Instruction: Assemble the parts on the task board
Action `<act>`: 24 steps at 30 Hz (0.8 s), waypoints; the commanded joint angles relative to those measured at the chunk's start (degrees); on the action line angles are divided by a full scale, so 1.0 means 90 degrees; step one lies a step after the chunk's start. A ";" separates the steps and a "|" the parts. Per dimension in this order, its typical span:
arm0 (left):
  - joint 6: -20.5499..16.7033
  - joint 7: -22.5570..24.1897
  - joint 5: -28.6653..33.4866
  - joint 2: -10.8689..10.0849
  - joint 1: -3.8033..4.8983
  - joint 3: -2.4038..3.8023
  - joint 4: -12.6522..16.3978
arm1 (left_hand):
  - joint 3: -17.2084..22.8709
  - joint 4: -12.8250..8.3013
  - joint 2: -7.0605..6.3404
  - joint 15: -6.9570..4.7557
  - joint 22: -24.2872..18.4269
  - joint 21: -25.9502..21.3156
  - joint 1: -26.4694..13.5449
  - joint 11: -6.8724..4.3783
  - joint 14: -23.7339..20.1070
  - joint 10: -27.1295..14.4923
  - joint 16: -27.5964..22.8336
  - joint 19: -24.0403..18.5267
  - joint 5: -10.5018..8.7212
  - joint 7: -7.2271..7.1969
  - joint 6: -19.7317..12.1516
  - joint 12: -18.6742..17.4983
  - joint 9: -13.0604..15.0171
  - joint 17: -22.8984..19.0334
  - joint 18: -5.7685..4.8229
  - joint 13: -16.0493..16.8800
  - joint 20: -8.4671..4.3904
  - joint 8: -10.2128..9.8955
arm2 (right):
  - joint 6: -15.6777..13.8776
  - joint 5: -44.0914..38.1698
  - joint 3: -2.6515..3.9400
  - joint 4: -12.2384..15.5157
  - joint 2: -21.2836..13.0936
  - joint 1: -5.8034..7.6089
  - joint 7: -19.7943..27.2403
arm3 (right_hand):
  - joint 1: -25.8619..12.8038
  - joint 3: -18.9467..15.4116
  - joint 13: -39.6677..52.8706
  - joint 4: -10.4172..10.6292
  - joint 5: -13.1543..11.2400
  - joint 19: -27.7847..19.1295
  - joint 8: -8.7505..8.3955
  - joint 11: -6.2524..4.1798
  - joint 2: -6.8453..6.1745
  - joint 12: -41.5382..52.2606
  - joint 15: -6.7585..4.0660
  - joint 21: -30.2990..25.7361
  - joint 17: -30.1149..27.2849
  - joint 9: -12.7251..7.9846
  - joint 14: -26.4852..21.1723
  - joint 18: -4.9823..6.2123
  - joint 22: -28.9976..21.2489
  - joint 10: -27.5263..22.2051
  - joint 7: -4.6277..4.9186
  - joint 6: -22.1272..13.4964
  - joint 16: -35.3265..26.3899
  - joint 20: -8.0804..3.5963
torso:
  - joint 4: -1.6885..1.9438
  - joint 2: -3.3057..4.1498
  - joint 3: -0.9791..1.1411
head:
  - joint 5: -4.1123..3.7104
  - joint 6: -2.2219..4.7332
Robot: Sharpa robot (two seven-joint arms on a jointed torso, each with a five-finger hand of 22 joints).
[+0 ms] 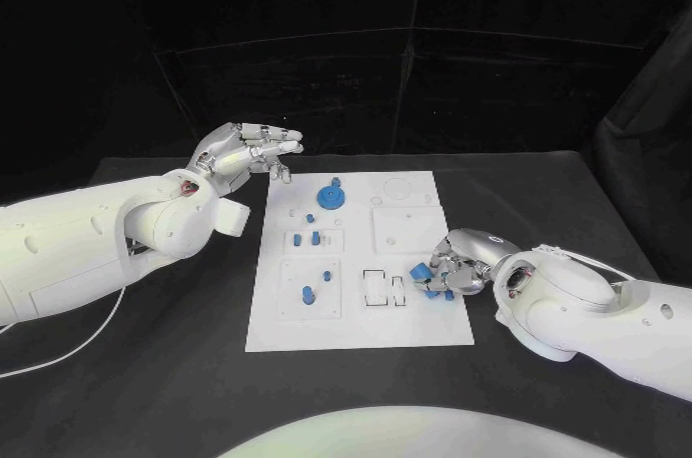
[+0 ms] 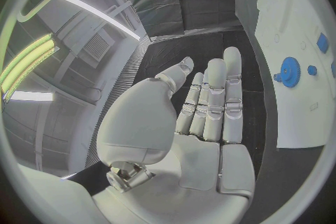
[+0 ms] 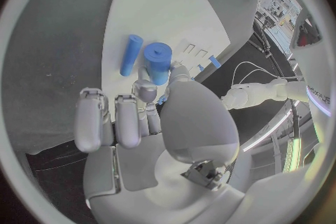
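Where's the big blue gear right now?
In the head view the blue gear sits on the far part of the white task board, toward its left side, just beyond the left hand, which hovers off the board's far-left corner.

the right hand (image 1: 450, 270) perhaps hides part of a blue part (image 1: 420, 272).

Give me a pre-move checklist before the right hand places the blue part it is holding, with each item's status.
1. Right hand grips a blue cylinder: ok.
2. Left hand holds nothing, fingers apart, off the task board's far left corner: ok.
3. Second blue cylinder lies loose on the board beside the held one: ok.
4. Blue gear sits on the board, apart from the right hand: ok.
5. Target slot for the held cylinder free: cannot tell, the views do not show which slot it is.
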 commanded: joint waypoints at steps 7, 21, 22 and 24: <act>0.0073 0.0015 0.0020 0.0017 0.0008 0.0005 0.0004 | -0.0037 0.0004 0.0040 -0.0002 -0.0007 -0.0038 0.0001 -0.0002 -0.0050 -0.0061 0.0029 0.0019 0.0032 0.0000 -0.0031 0.0032 -0.0002 -0.0006 0.0089 0.0009 0.0023 0.0024 | -0.1258 0.0758 0.0009 0.0466 -0.0111 0.0014 0.0445 | 0.0023 0.0001 0.0024 0.0056 0.0081 0.0049 0.0002 -0.0014 0.0117 0.0002 -0.0043 0.0049 0.0031 0.0139 0.0367 -0.0096 0.0495 0.0059 -0.0035 0.0104 0.0035 -0.0018 | 0.0008 0.0008 0.0000 | 0.0000 0.0039; 0.0073 0.0011 0.0020 0.0038 0.0008 0.0004 0.0005 | -0.0037 0.0004 0.0040 -0.0002 -0.0007 -0.0038 0.0001 -0.0002 -0.0050 -0.0061 0.0029 0.0019 0.0032 0.0000 -0.0031 0.0032 -0.0002 -0.0006 0.0089 0.0009 0.0023 0.0024 | -0.0310 0.0980 0.0011 0.0295 0.0512 0.0018 0.0086 | -0.0327 -0.0194 0.0106 0.0077 -0.0117 0.0052 -0.0075 -0.0013 0.0188 -0.0018 -0.0037 0.0060 0.0081 0.0216 0.0367 -0.0099 0.0514 0.0102 -0.0042 0.0181 0.0059 -0.0013 | 0.0004 0.0014 -0.0003 | 0.0028 0.0023; 0.0073 0.0011 0.0020 0.0040 0.0008 0.0004 0.0006 | -0.0037 0.0004 0.0040 -0.0002 -0.0007 -0.0038 0.0001 -0.0002 -0.0050 -0.0061 0.0029 0.0019 0.0032 0.0000 -0.0031 0.0032 -0.0002 -0.0006 0.0089 0.0009 0.0023 0.0024 | -0.0227 0.0969 0.0011 0.0258 0.0597 0.0018 0.0008 | -0.0387 -0.0220 0.0120 0.0079 -0.0140 0.0054 -0.0078 -0.0017 0.0212 -0.0015 -0.0040 0.0062 0.0091 0.0230 0.0368 -0.0099 0.0518 0.0111 -0.0049 0.0201 0.0063 -0.0014 | 0.0006 0.0015 -0.0004 | 0.0026 0.0021; 0.0073 0.0010 0.0020 0.0040 0.0008 0.0004 0.0008 | -0.0037 0.0004 0.0040 -0.0002 -0.0007 -0.0038 0.0001 -0.0002 -0.0050 -0.0061 0.0029 0.0019 0.0032 0.0000 -0.0031 0.0032 -0.0002 -0.0006 0.0089 0.0009 0.0023 0.0024 | -0.0180 0.0925 0.0011 0.0219 0.0673 0.0018 -0.0081 | -0.0508 -0.0278 0.0153 0.0082 -0.0170 0.0060 -0.0084 -0.0028 0.0253 -0.0010 -0.0047 0.0069 0.0107 0.0262 0.0370 -0.0101 0.0530 0.0131 -0.0062 0.0240 0.0071 -0.0020 | 0.0001 0.0016 -0.0003 | 0.0031 0.0019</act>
